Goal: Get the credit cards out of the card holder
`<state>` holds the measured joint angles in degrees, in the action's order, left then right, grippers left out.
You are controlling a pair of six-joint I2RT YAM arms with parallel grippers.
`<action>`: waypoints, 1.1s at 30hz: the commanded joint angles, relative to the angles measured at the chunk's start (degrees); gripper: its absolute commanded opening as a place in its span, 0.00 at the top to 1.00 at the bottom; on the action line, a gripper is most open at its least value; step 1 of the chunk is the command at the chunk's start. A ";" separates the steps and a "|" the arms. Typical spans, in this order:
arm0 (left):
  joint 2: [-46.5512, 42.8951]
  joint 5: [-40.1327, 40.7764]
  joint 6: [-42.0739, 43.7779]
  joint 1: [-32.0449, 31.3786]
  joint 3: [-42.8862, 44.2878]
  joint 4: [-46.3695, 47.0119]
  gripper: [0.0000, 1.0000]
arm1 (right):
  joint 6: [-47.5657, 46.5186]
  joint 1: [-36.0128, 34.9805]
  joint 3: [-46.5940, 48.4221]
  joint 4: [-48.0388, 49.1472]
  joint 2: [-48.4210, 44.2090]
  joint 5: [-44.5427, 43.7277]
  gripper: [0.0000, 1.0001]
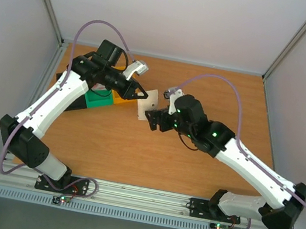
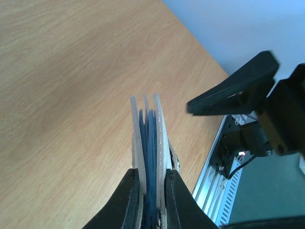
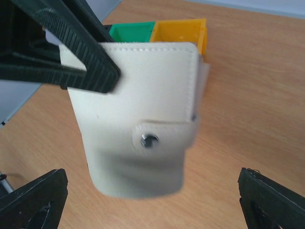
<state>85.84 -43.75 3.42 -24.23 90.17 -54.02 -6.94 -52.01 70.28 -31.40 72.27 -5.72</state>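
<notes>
Left gripper (image 2: 151,177) is squeezed tight on the flat whitish folding card holder (image 3: 138,119) and holds it up off the brown wooden table (image 1: 192,163). In the left wrist view the card holder stands on its edge in the bottom middle of the frame, with one black finger pressed on each side of it. Thin blue credit cards (image 2: 150,143) are packed between its pale sides, and only their edges show. In the right wrist view the card holder fills the middle of the frame and faces the camera. A small tab with a shiny round metal snap (image 3: 150,140) lies across its lower part. One black finger of the left gripper covers its upper left corner. The right gripper (image 1: 151,120) has its fingers spread wide apart and holds nothing. Its two black tips sit in the bottom corners of that view and do not touch the card holder. Behind the card holder, at the top of the frame, are a green plastic bin (image 3: 131,31) and a yellow plastic bin (image 3: 183,28), side by side.
</notes>
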 commanded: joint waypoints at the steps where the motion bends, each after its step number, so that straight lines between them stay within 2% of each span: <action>1: -0.86 0.72 3.32 -0.03 3.96 -4.30 1.00 | -4.43 1.67 -4.78 -0.57 -7.35 3.18 0.02; 6: -2.31 -2.96 8.03 -0.03 6.61 -11.28 1.00 | -9.82 5.64 -9.07 2.52 -14.12 21.99 0.01; 9: -5.12 -3.06 13.02 -0.12 5.80 -16.77 1.00 | -10.79 5.87 -7.79 3.09 -15.67 24.16 0.02; 14: -10.87 5.42 21.81 -0.08 3.41 -27.27 1.00 | -10.83 5.59 -2.11 -1.87 -11.52 27.36 0.02; 17: -16.87 3.17 28.23 -0.11 3.68 -30.05 1.00 | -11.52 4.83 -0.90 -1.50 -10.02 31.84 0.02; 21: -24.74 -5.19 31.59 -0.12 0.29 -24.55 1.00 | -12.94 2.12 -1.96 4.90 -10.70 37.16 0.02; 24: -29.01 -8.96 25.61 -0.12 -4.78 -14.69 1.00 | -15.73 -1.97 -1.89 6.81 -10.64 37.30 0.01; 28: -33.49 -11.33 22.20 -0.12 -10.63 -4.19 1.00 | -16.87 -5.45 -1.80 7.70 -9.62 37.87 0.02; 33: -34.25 -14.39 20.26 -0.56 -11.81 -3.84 1.00 | -17.25 -6.74 -0.26 6.80 -7.62 38.94 0.02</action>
<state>52.03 -53.69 26.06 -24.25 79.09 -65.08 -22.35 -57.76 67.92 -25.50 63.02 31.24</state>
